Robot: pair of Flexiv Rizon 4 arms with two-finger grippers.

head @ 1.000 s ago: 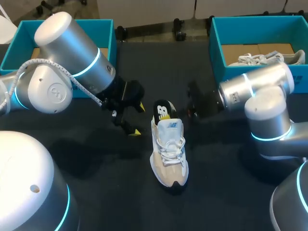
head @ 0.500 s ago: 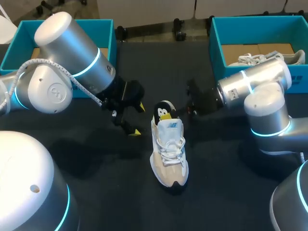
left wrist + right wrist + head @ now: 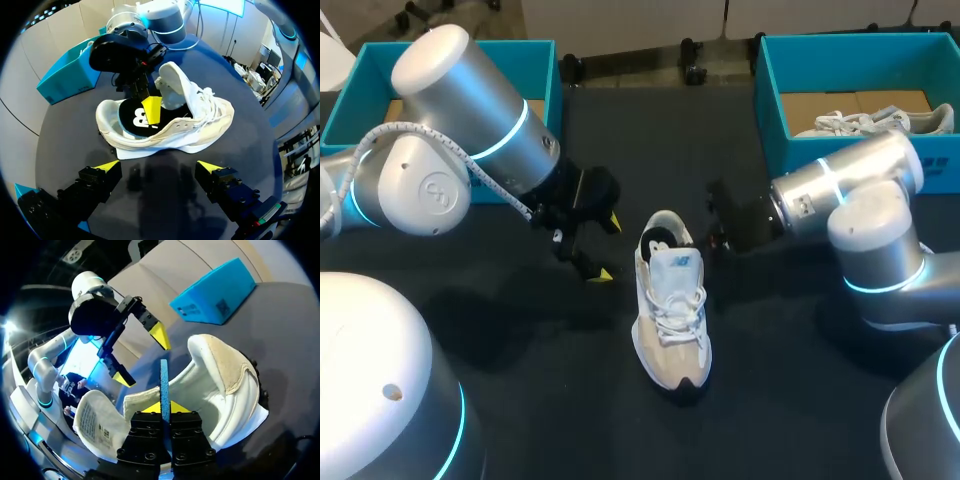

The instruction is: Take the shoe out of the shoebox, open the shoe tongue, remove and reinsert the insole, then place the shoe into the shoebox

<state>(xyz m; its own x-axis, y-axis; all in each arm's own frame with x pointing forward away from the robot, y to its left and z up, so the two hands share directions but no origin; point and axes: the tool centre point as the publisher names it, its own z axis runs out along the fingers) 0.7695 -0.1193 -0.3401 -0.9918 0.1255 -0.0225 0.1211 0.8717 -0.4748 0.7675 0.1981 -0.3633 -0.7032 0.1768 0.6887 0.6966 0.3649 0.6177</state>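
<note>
A white and beige shoe (image 3: 671, 305) stands on the dark table, toe toward me, its tongue (image 3: 95, 422) folded forward. The black insole (image 3: 134, 116) lies in the heel opening, and its thin blue edge (image 3: 164, 382) runs up between the fingers of my right gripper (image 3: 164, 407), which is shut on it. In the head view that right gripper (image 3: 705, 232) sits at the shoe's heel. My left gripper (image 3: 606, 248) hangs open just left of the heel. Its yellow tips (image 3: 107, 165) stand wide apart beside the shoe's sole, touching nothing.
A teal shoebox (image 3: 770, 80) at the back right holds another pale shoe (image 3: 870, 122). A second teal box (image 3: 542, 60) stands at the back left, partly behind my left arm. Bare dark tabletop surrounds the shoe.
The insole, which stood up out of the heel, has gone down into the shoe, and my right gripper has closed on it. The left arm has not moved.
</note>
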